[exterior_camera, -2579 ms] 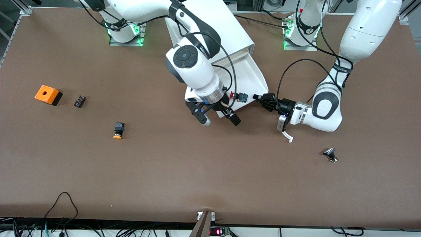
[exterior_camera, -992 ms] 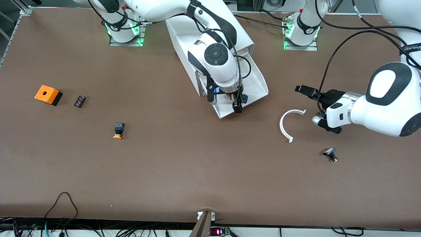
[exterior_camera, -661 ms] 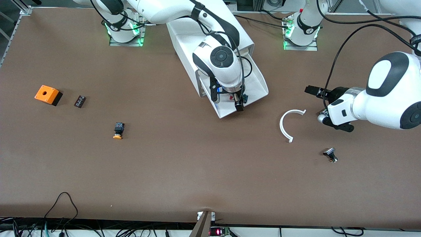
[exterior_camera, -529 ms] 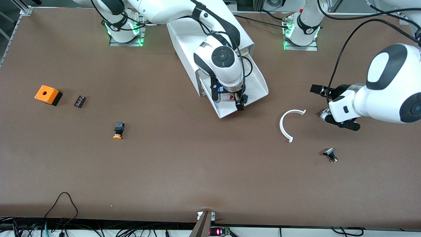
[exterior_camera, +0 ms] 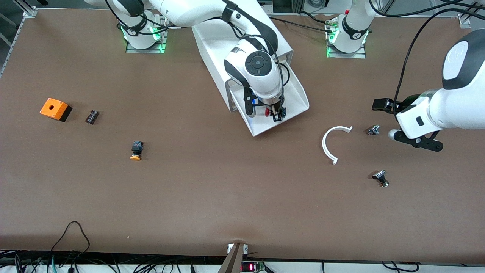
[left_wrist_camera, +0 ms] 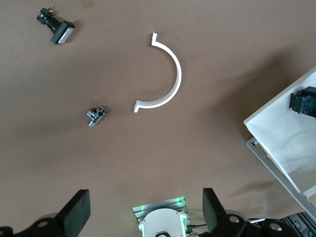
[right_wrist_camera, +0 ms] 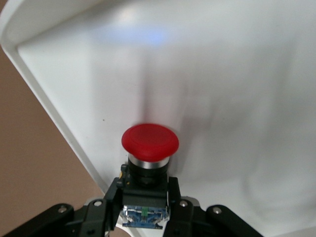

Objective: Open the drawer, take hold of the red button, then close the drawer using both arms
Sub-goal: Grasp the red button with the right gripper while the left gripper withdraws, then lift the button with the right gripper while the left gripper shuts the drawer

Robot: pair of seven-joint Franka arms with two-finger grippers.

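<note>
The table (exterior_camera: pixel 212 197) carries the cabinet (exterior_camera: pixel 227 41) between the two arm bases, and everything else is placed from it. The drawer (exterior_camera: pixel 295 99) stands pulled out of the cabinet toward the front camera, so the opening step looks done.

The right gripper (exterior_camera: pixel 266 113) is down inside the drawer, near the drawer's front wall, its fingers closed on the black body of the button (right_wrist_camera: pixel 149 148). In the right wrist view the red cap points out to one side, so the button's long axis runs across the fingers, body between them and cap clear. The button is therefore still in the drawer but already clamped; what matters next, as I judge it, is a straight lift out over the front wall.

The left gripper (exterior_camera: pixel 405 122) hangs over bare table well away from the cabinet, toward the left arm's end, its fingers spread and holding nothing. It is the free one, so it seems the likelier to push the drawer shut.

A white arc (exterior_camera: pixel 329 143) lies between the drawer and that gripper.
</note>
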